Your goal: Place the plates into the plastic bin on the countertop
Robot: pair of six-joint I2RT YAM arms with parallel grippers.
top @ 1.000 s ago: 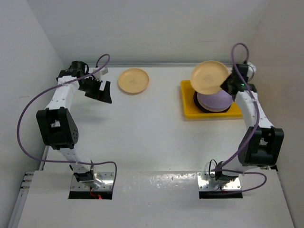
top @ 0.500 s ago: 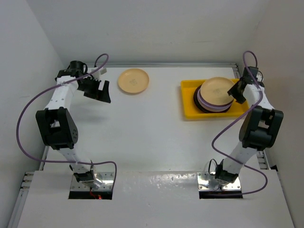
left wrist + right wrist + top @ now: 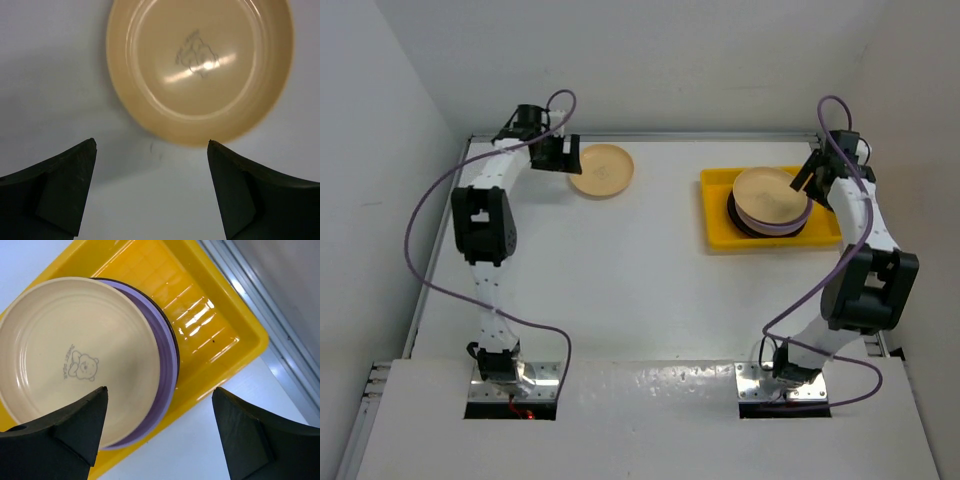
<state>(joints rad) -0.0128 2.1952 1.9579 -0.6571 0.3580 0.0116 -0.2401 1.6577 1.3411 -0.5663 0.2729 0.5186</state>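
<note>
- We see from above a white bench [image 3: 620, 290] enclosed by white walls [image 3: 650, 60]. The yellow bin [image 3: 716, 238] sits at its far right and holds a stack of plates, a pale top plate [image 3: 770, 195] uppermost.
- A lone orange plate [image 3: 601, 170] lies on the bench at the far left, outside the bin, with the left tool [image 3: 568, 157] just beside its left rim.
- The right tool [image 3: 804, 180] hovers at the stack's right edge.
- On the left wrist view we find the left tool spread apart and empty. The lone orange plate's near rim lies just ahead of the gap, and a faint print marks its centre.
- On the right wrist view the right tool stands wide apart, gripping nothing. Below it, the top plate carries a bear print [image 3: 80, 367] and rests on a lavender plate [image 3: 169, 370] inside the bin.
</note>
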